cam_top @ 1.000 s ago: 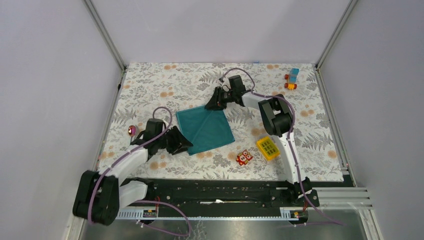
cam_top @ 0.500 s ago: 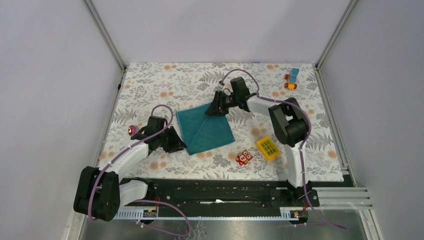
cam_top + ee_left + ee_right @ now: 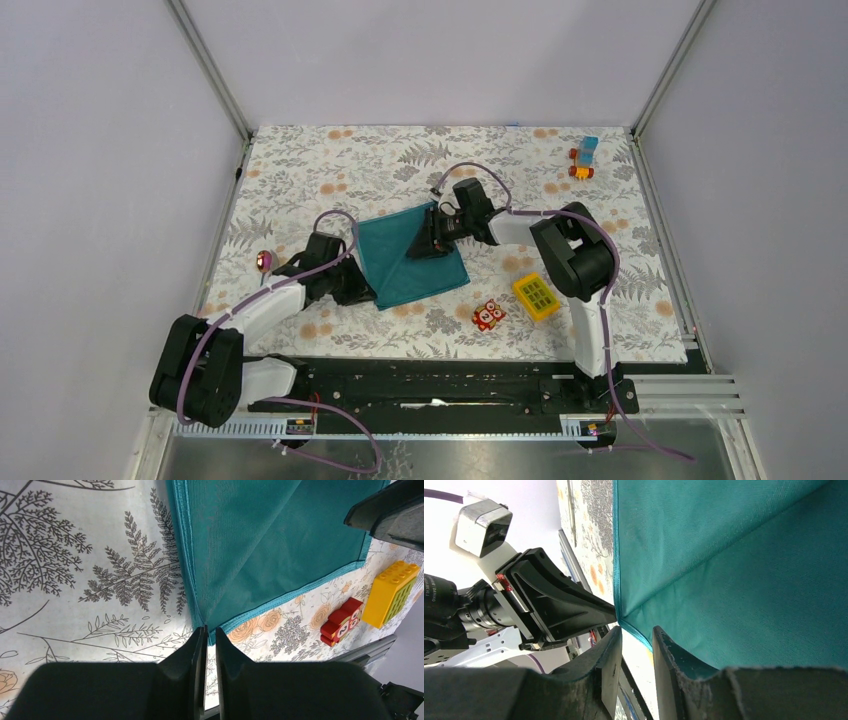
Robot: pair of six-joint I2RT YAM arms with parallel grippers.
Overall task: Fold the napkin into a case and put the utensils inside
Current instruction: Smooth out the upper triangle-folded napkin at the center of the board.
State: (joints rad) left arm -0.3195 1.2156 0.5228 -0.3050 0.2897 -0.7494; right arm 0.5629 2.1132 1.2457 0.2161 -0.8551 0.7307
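At the near corner of the teal napkin we see the left gripper pinching the hem between closed jaws. The cloth is spread mid-table, with a diagonal crease. Over its far part hovers the right gripper, jaws slightly apart; whether they hold cloth we cannot tell.

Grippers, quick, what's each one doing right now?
Left gripper: fingers closed on napkin corner.
Right gripper: fingers slightly apart at napkin; grip cannot be told.

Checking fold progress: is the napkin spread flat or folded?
Spread flat. The right gripper hovers over the napkin, which shows a diagonal crease; the left gripper pinches its near corner.
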